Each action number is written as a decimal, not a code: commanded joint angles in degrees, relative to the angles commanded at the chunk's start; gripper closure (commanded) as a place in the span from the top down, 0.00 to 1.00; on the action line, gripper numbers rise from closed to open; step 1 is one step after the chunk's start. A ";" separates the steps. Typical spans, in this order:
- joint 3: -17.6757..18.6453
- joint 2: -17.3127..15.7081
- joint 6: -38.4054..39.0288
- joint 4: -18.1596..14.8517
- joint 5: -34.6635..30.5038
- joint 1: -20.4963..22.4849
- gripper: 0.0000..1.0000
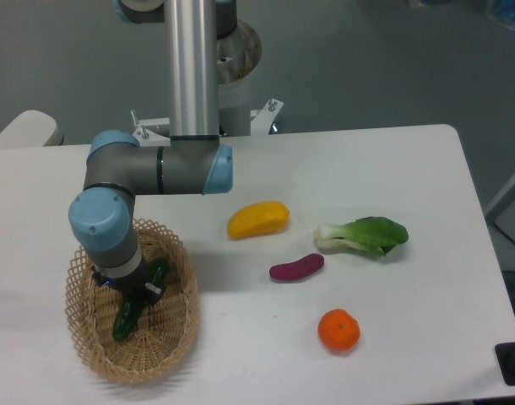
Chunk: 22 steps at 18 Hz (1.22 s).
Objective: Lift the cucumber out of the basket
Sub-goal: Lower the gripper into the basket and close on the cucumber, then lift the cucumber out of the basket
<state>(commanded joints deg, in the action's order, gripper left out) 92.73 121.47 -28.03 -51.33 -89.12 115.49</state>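
The dark green cucumber [127, 319] lies inside the tan woven basket [177, 337] at the table's front left, running from upper right to lower left. My gripper [132, 295] reaches down into the basket right over the cucumber's middle. The wrist hides the fingers, so I cannot tell whether they are open or closed on the cucumber. The cucumber's ends show on either side of the gripper.
A yellow mango [257, 219] lies right of the basket. A purple sweet potato [296, 267], a bok choy [365, 235] and an orange [338, 330] lie further right. The arm's base column [194, 67] stands at the back.
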 joint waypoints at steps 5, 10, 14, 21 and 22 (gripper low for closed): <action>-1.40 -0.97 -0.88 -0.35 -0.09 0.17 0.24; -5.53 -3.60 -2.81 -1.41 0.00 2.19 0.24; -6.06 -7.02 -9.22 -4.38 0.09 7.10 0.24; -8.08 -10.81 -23.36 -14.05 -0.09 17.65 0.24; -8.52 -10.90 -25.65 -15.19 -0.09 18.88 0.24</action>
<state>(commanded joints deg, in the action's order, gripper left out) 84.20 110.57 -53.68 -66.52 -89.21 134.37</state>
